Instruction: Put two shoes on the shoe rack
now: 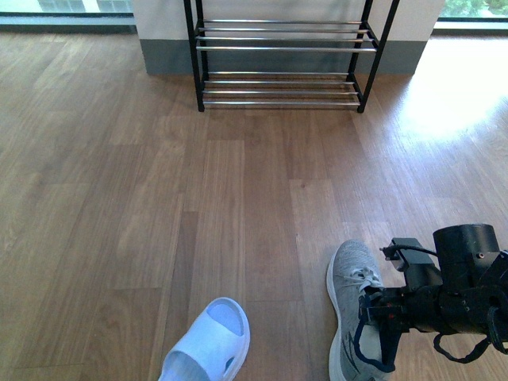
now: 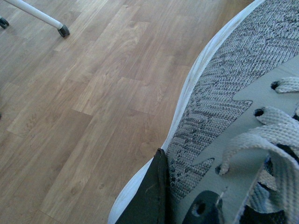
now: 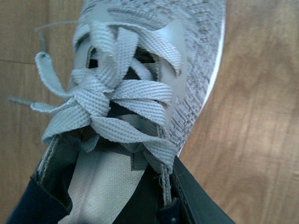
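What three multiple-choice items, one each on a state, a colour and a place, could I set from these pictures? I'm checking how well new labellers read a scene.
1. The shoe rack's visible tiers hold: A no shoes; B one shoe; C two shoes.
2. The slide sandal is: A red; B pale blue; C black.
3. The right pincer is at: A the shoe rack; B the slide sandal; C the grey sneaker.
Key: 1 A, only bare chrome bars show in the front view; 2 B, its one-piece upper is pale blue; 3 C, the front view shows it at the sneaker's collar, far from rack and sandal.
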